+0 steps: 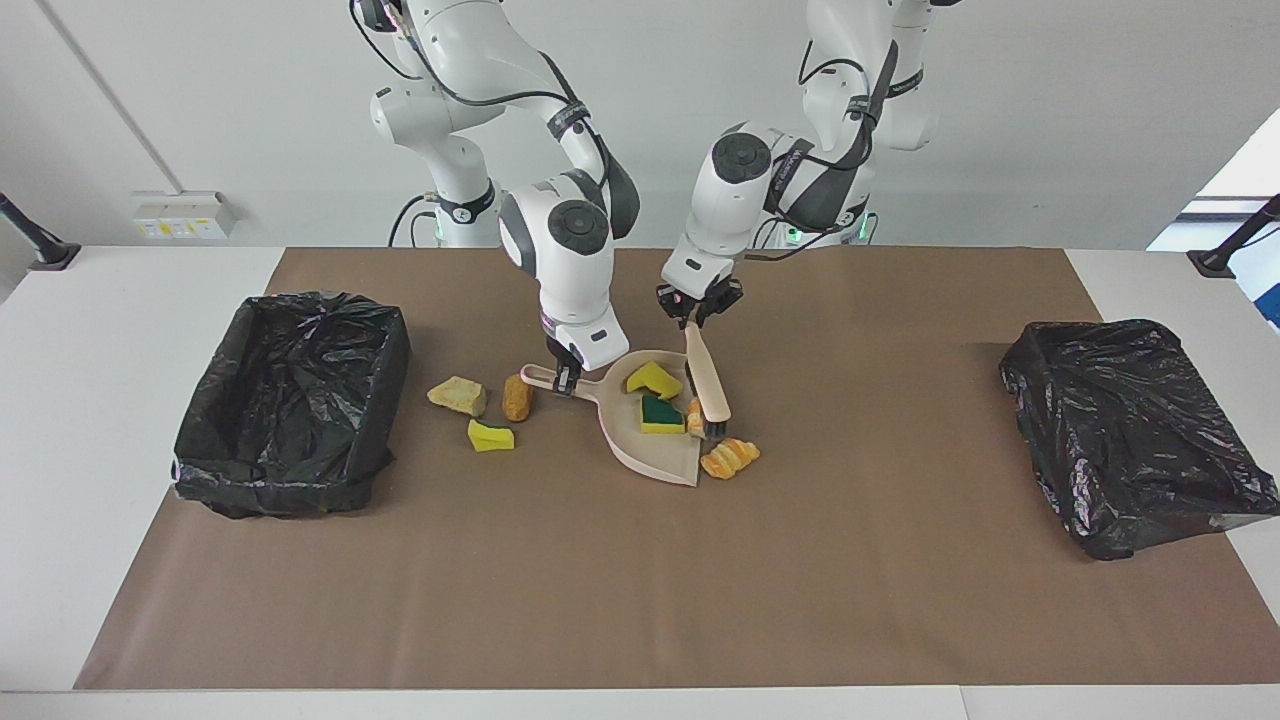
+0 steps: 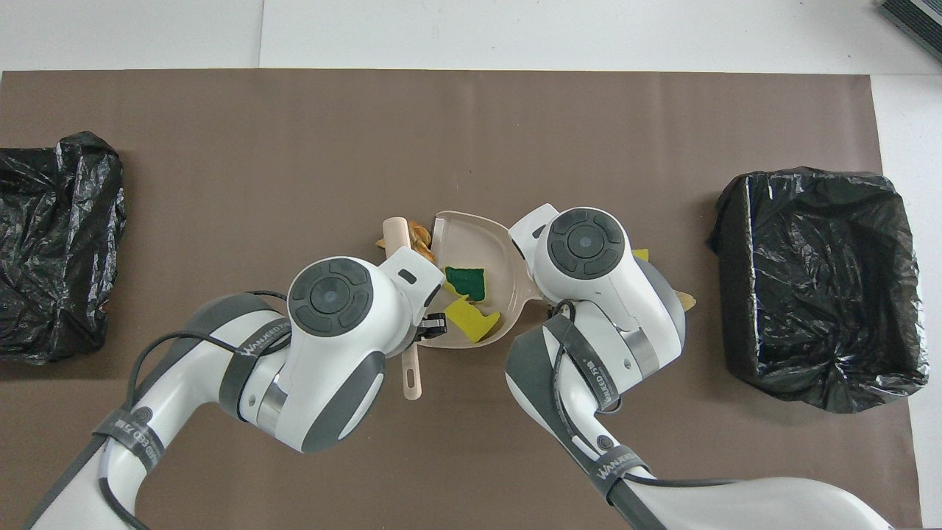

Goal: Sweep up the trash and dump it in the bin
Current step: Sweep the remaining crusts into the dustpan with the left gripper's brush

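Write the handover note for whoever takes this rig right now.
Left end effector: shut on the brush handle, bristles down at the dustpan mouth.
Right end effector: shut on the dustpan handle.
Done: two sponge pieces in the pan; an orange lump at its lip.
Left: a croissant just off the lip, three scraps beside the pan's handle toward the right arm's end, then dumping. No trash shows in either bin.

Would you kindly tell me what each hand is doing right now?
Left hand: closed on the brush handle.
Right hand: closed on the dustpan handle.
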Robot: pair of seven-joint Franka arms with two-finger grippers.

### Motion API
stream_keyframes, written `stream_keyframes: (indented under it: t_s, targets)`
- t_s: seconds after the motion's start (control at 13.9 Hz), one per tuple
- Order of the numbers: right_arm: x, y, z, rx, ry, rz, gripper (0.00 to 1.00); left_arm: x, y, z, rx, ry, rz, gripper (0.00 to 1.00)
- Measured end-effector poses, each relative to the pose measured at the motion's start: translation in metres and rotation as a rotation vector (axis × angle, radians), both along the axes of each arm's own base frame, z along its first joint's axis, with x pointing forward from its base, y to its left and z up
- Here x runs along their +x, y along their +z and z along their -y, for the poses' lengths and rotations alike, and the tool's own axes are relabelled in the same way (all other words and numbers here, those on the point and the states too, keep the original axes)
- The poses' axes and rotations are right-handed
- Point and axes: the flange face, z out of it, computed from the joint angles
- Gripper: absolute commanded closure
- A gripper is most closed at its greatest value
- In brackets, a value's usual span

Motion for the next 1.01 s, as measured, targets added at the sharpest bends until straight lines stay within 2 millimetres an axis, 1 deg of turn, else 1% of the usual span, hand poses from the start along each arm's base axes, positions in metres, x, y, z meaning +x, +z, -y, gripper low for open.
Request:
stream_keyframes:
  t_s: [0.14, 0.29, 0.43, 0.5, 0.58, 0.72, 0.86, 1.01]
  targets:
    - [0.000, 0.000, 0.000, 0.000, 0.000, 0.000, 1.00, 0.029, -0.003, -0.025, -0.011, -0.058, 0.012, 1.00]
    - [0.000, 0.000, 0.000, 0.000, 0.000, 0.000, 1.00, 0.052, -0.008, -0.048, -0.013, -0.116, 0.022, 1.00]
    - [0.000, 0.000, 0.000, 0.000, 0.000, 0.000, 1.00, 0.063, -0.015, -0.066, 0.005, -0.172, 0.027, 1.00]
    - [0.000, 0.000, 0.000, 0.000, 0.000, 0.000, 1.00, 0.066, -0.019, -0.071, 0.012, -0.192, 0.025, 1.00]
    - [0.000, 0.000, 0.000, 0.000, 0.000, 0.000, 1.00, 0.066, -0.025, -0.071, 0.016, -0.208, 0.013, 1.00]
    - [0.000, 0.000, 0.000, 0.000, 0.000, 0.000, 1.00, 0.058, -0.040, -0.066, 0.026, -0.241, -0.026, 1.00]
    - [0.000, 0.000, 0.000, 0.000, 0.000, 0.000, 1.00, 0.045, -0.044, -0.053, 0.033, -0.280, -0.053, 1.00]
    - [0.000, 0.000, 0.000, 0.000, 0.000, 0.000, 1.00, 0.025, -0.046, -0.035, 0.044, -0.325, -0.075, 1.00]
